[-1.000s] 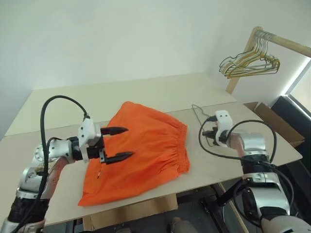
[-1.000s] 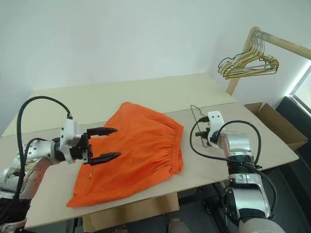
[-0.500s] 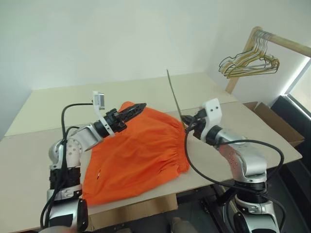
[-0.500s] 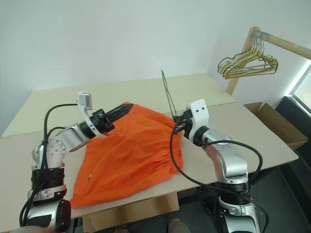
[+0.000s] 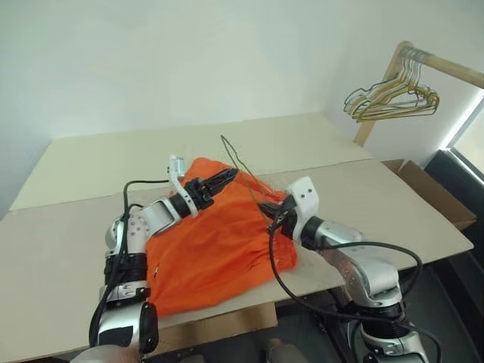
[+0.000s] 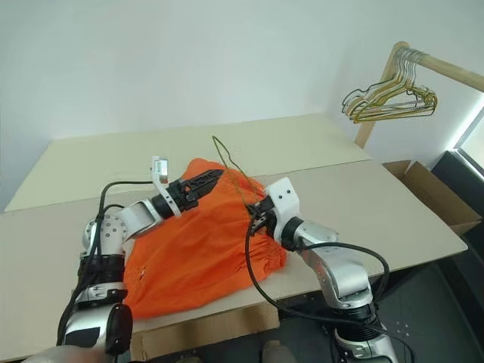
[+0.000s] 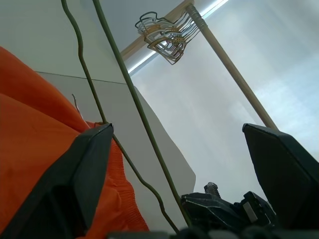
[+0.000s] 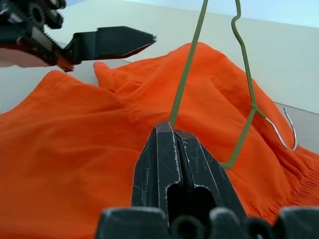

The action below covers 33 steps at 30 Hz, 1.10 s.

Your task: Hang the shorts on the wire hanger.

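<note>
Hanger held over the shorts

The right gripper (image 6: 257, 214) pinches the wire hanger (image 6: 231, 165), tilted above the shorts (image 6: 204, 242) on the table (image 6: 68, 227); the left gripper (image 6: 203, 181), fingers spread, hovers beside the wire.

The two head views are looking forward and down over the table (image 5: 68, 227), sharing nearly the same scene, slightly offset sideways. The left wrist view is looking low across the shorts (image 7: 30, 144) toward the hanger rack (image 7: 164, 37). The right wrist view is sitting close above the shorts.
</note>
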Motion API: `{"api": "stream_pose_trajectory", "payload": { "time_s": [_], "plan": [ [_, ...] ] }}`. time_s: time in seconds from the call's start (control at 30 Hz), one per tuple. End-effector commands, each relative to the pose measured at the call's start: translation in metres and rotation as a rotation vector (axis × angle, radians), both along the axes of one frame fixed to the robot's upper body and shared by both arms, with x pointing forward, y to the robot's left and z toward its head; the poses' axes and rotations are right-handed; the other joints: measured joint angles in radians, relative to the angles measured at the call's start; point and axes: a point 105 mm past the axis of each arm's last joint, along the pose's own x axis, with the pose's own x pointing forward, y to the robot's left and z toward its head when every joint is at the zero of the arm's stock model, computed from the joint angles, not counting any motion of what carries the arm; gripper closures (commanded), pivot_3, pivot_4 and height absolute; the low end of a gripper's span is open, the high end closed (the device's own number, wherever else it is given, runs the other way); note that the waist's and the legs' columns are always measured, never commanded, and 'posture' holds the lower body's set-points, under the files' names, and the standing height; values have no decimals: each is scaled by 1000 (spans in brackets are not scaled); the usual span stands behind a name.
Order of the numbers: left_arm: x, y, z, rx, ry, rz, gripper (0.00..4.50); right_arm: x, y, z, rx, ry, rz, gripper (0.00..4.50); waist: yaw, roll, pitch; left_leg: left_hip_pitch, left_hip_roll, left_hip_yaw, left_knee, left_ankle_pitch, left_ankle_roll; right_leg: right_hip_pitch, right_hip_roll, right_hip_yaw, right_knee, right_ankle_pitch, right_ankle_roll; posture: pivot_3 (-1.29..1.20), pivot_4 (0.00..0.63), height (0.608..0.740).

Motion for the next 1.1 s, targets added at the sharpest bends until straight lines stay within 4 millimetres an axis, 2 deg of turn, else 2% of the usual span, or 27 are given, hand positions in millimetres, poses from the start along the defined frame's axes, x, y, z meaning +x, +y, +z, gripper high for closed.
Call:
{"api": "stream_pose_trajectory", "payload": {
  "time_s": [0.03,0.33,0.47,0.6,0.73,0.93,0.97,1.1],
  "plan": [
    [7,-6,7,41,-9,17,0,-4,6,9,-13,-78,23,4481,-1,0,0,0,0,0,0,0,0,0,0,0,0,0,0,-73,0,740],
    [26,0,-13,123,109,123,0,-9,12,-2,-68,-87,40,4481,-1,0,0,0,0,0,0,0,0,0,0,0,-1,0,1,-80,0,740],
    [29,0,-14,100,126,137,0,-11,14,-4,-74,-88,51,4481,-2,0,0,-1,0,-1,0,0,0,0,0,0,-2,0,1,-78,0,740],
    [34,-1,-18,110,148,156,888,-13,15,-7,-96,-94,61,4500,-1,0,0,-2,0,-1,0,0,-1,0,0,-1,-5,1,0,-78,0,740],
    [36,-1,-20,131,156,171,2144,-14,16,-11,-126,-104,65,4500,-1,0,0,-3,0,-2,0,-1,-2,0,0,-1,-7,1,0,-78,0,740],
    [40,4,-25,148,175,203,4265,-16,17,-13,-157,-133,79,4500,0,-1,0,-4,-1,-2,0,-2,-3,0,0,-1,-8,1,1,-79,0,740],
    [40,5,-25,151,175,205,4484,-17,18,-13,-164,-143,83,4500,3,-1,0,-5,0,-2,0,-2,-3,0,0,-2,-8,1,1,-79,0,740],
    [40,6,-20,160,143,205,4484,-17,17,-13,-203,-205,82,4500,0,-1,0,-5,-1,-2,0,-2,-3,0,-1,-2,-8,1,1,-82,0,740]
  ]
}}
